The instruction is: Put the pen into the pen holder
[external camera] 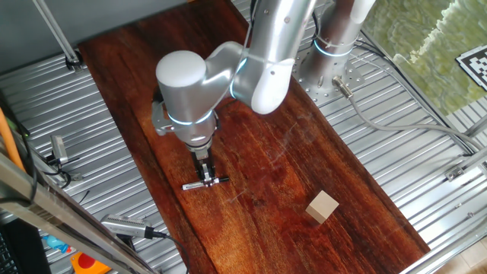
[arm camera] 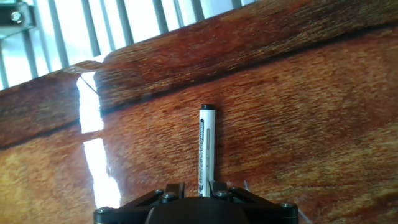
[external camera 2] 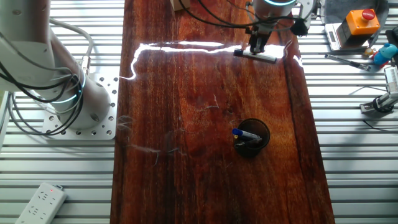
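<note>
Fingers (arm camera: 169, 193) in your hand view are flanking the pen (arm camera: 206, 149), apparently pinching its middle. From one fixed view, the gripper (external camera: 205, 176) is standing over it near the board's edge, so you are grasping. In the other fixed view, the pen holder (external camera 2: 252, 137) is sitting well apart; next you are lifting, then carrying.

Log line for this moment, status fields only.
gripper: down astride pen, closure unclear | pen: flat on table | pen holder: apart, upright
</note>
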Controlling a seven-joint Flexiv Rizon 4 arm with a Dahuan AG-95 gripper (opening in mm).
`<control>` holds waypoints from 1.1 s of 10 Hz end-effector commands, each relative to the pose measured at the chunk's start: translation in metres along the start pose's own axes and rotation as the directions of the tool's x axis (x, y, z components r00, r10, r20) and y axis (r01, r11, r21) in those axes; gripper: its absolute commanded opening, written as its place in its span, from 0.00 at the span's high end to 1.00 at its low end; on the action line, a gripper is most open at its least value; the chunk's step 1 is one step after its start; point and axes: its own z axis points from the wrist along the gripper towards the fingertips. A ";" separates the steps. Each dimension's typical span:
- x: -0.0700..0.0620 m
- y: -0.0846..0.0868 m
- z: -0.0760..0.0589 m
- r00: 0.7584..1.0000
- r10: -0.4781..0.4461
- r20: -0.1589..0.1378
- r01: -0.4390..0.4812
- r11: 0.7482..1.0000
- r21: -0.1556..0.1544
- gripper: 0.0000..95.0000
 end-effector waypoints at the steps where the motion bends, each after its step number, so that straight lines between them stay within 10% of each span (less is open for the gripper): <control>1: 0.001 0.000 0.001 1.000 -0.011 -0.001 0.011 1.000 0.003 0.80; 11: 0.005 0.000 0.018 0.998 -0.056 0.010 0.055 0.998 0.017 0.80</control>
